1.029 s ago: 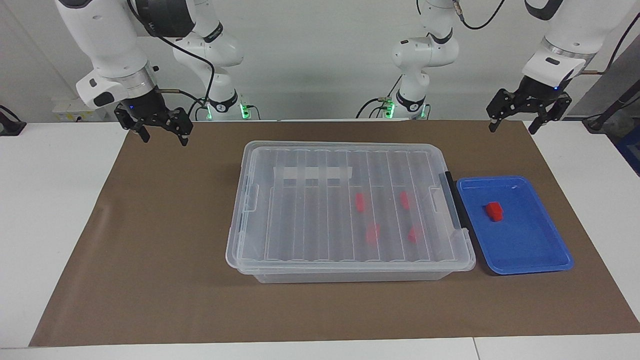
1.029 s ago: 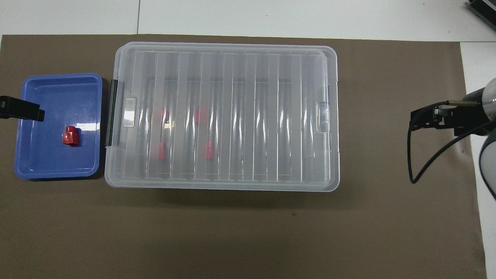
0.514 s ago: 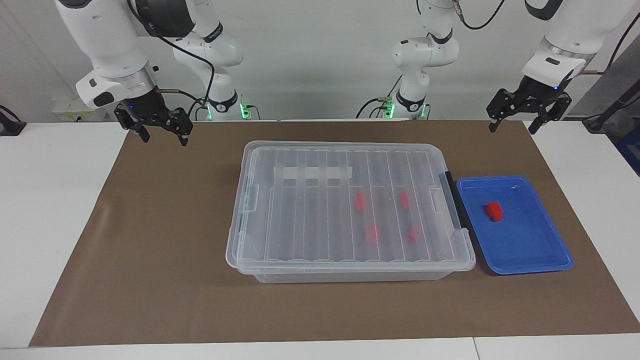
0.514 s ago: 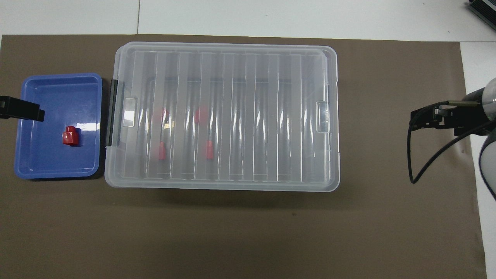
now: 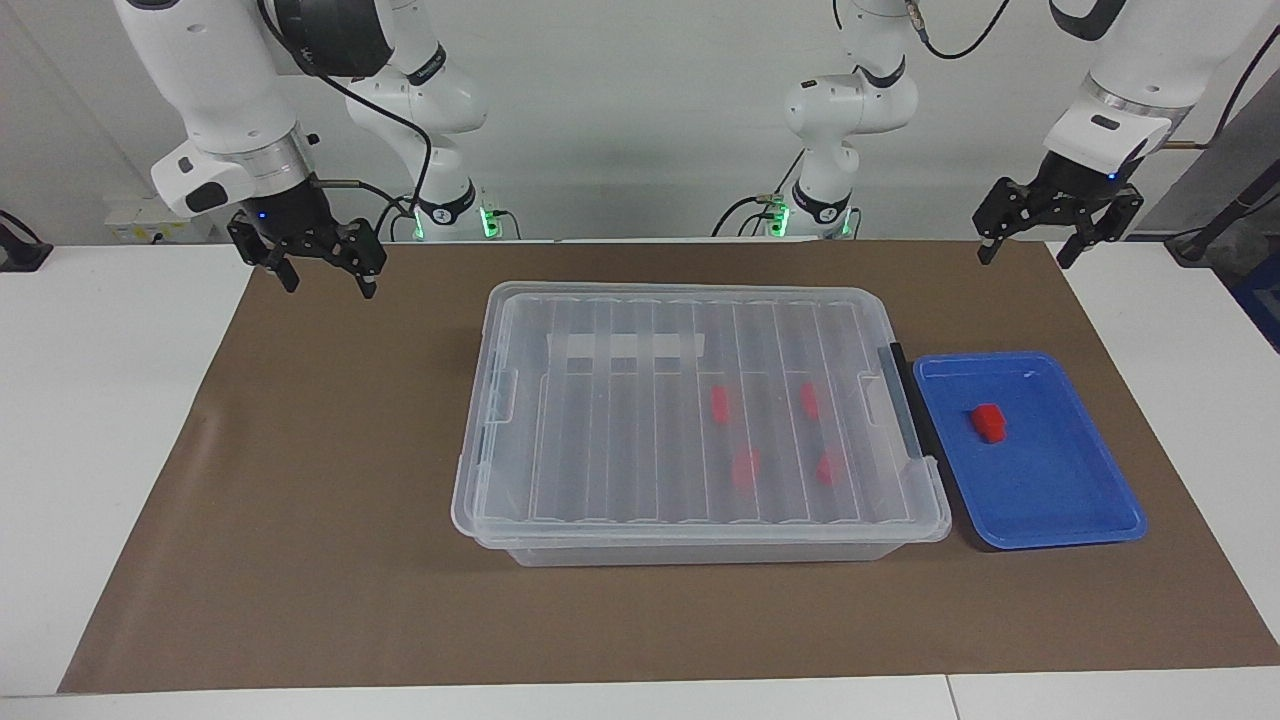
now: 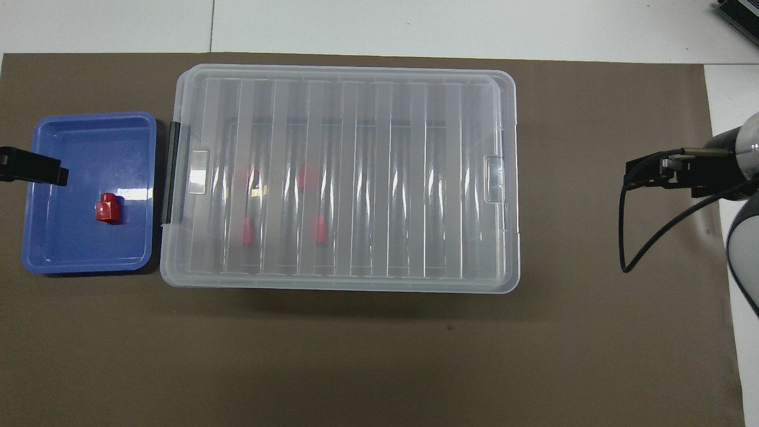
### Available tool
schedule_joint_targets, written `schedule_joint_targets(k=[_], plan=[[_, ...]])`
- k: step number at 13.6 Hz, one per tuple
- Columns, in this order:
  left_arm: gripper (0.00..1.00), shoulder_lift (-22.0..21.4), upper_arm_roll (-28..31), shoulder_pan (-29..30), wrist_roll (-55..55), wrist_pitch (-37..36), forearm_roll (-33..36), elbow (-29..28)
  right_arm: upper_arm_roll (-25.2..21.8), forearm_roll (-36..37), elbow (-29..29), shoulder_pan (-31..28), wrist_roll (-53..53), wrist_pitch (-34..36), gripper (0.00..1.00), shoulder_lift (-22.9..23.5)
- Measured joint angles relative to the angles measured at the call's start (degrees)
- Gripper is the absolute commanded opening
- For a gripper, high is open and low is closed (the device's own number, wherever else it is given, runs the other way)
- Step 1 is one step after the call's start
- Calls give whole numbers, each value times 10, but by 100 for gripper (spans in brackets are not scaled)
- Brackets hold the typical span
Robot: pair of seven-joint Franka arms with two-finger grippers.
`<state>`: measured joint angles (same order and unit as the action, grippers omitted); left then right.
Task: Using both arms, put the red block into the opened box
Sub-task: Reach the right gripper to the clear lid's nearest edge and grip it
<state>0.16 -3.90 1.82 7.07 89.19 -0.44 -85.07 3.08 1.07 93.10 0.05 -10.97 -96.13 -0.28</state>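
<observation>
One red block (image 5: 989, 422) (image 6: 108, 208) lies in a blue tray (image 5: 1060, 500) (image 6: 83, 255) beside the box, toward the left arm's end of the table. The clear box (image 5: 700, 545) (image 6: 504, 284) has its ribbed lid (image 5: 620, 440) lying flat on it, with a black latch (image 5: 903, 385) at the tray end. Several red blocks (image 5: 720, 403) show through the lid. My left gripper (image 5: 1025, 256) hangs open and empty, high over the mat's edge; one of its fingers (image 6: 32, 169) overlaps the tray's rim from above. My right gripper (image 5: 329, 285) hangs open and empty over the mat at the right arm's end.
A brown mat (image 5: 330, 520) covers the table under the box and tray. White table (image 5: 90, 450) shows around it. A black cable (image 6: 646, 243) loops from the right wrist over the mat.
The right gripper has shifted a little over the mat. The left arm, box, tray and blocks have not moved.
</observation>
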Motion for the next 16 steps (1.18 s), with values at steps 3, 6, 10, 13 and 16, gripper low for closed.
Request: schedule_joint_targets(k=[3,6,10,13,16], plan=[[100,0,0,0,0,0,0,0,3,0,20,20,-43,-35,100,0],[100,0,0,0,0,0,0,0,5,0,48,53,-86,-81,100,1],[100,0,0,0,0,0,0,0,6,0,81,81,-128,-130,100,12],[100,0,0,0,0,0,0,0,6,0,111,83,-130,-169,100,19],[100,0,0,0,0,0,0,0,6,0,124,90,-130,-191,100,31]])
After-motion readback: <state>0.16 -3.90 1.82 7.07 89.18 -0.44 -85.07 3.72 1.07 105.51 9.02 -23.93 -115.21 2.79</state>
